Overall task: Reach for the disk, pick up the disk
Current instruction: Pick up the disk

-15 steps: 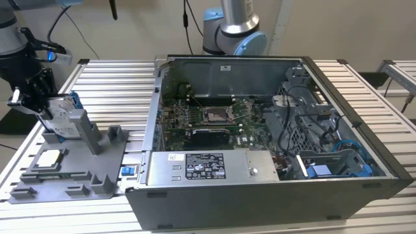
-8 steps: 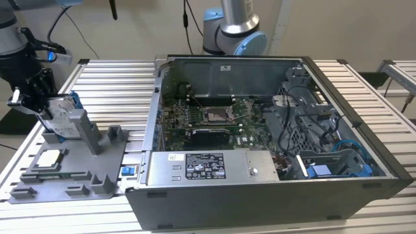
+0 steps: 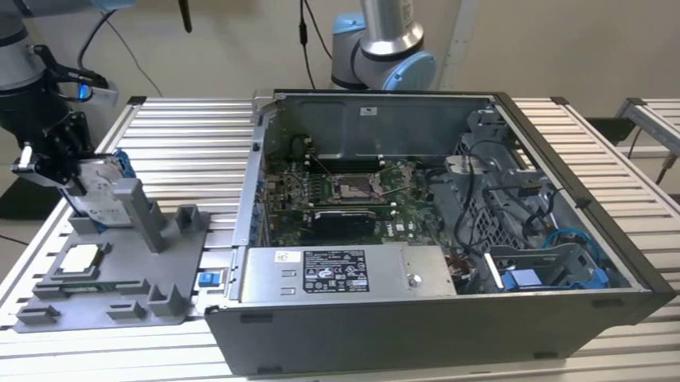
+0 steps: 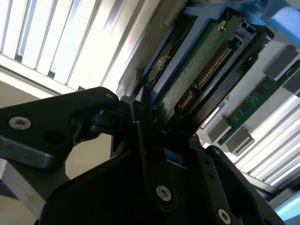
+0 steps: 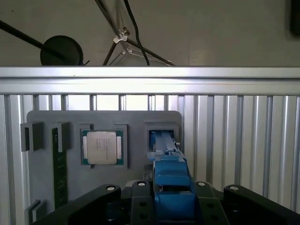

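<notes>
One gripper [image 3: 60, 169] stands at the exterior view's left, its fingers [image 5: 139, 202] clenched on the disk [image 3: 99, 192]. The disk stands on edge in a slot of the grey holder [image 3: 159, 267], on the slatted surface [image 3: 191, 135] beside the open computer case [image 3: 425, 334]. In the second wrist view the black fingers cover the disk's near end, leaving its blue rail [image 5: 171, 176] and green circuit board [image 4: 197, 70] in sight. Its white label is partly hidden and hard to make out.

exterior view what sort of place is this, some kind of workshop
Probably a robotics lab bench for computer assembly: an open PC case on a slatted metal table, a grey fixture beside it holding the disk and a chip, and the gripper at the disk.
</notes>
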`<state>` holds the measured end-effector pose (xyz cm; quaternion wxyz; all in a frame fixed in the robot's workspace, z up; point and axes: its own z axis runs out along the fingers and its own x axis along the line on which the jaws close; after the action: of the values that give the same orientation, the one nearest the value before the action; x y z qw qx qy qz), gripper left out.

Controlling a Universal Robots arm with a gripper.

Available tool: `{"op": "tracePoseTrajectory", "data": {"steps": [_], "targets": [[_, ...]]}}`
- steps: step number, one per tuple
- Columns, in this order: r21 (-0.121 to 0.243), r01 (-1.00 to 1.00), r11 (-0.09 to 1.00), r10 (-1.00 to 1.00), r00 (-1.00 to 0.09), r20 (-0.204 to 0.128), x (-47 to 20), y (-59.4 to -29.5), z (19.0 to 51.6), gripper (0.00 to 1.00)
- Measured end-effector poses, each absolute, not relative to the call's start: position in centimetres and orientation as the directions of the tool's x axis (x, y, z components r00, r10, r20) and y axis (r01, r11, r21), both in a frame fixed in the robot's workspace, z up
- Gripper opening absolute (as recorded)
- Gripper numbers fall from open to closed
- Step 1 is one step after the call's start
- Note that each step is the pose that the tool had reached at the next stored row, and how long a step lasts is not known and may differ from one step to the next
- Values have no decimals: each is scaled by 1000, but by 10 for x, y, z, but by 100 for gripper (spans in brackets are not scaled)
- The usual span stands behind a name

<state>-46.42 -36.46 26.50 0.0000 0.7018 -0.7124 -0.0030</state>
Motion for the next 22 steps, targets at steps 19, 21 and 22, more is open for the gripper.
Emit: {"op": "tracePoseTrajectory", "data": {"steps": [19,21,22], "targets": [[4,-1000,15,-1000,-15,0,-464,-364,274,0],[4,-1000,15,-1000,-15,0,-464,-364,277,0],[4,-1000,15,-1000,-15,0,-464,-364,278,0]]}}
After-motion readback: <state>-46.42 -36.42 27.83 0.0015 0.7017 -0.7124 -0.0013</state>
